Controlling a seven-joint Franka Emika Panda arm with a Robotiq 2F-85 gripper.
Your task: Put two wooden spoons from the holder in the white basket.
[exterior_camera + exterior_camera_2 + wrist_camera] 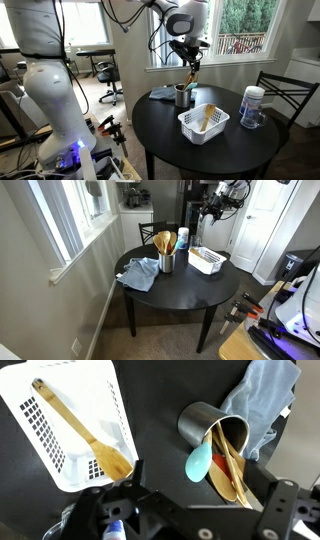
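Note:
The white basket (pixel 203 122) (pixel 206 259) (pixel 40 410) stands on the round black table (pixel 230 150) and holds one wooden spoon (pixel 85 430) lying diagonally. The dark grey holder (pixel 183 97) (pixel 167 263) (pixel 200 420) stands beside it with more wooden spoons (pixel 232 472) (pixel 165 243) and a teal spatula (pixel 198 462). My gripper (pixel 190 57) (pixel 212 213) (pixel 205 500) hangs open and empty high above the table, on the basket's side of the holder, and its fingers frame the holder's utensils in the wrist view.
A crumpled blue cloth (pixel 162 94) (pixel 138 274) (pixel 262 400) lies next to the holder. A white and blue canister (pixel 252 106) (pixel 183 238) stands near the table's edge. A dark chair (pixel 285 95) is behind the table, by the window.

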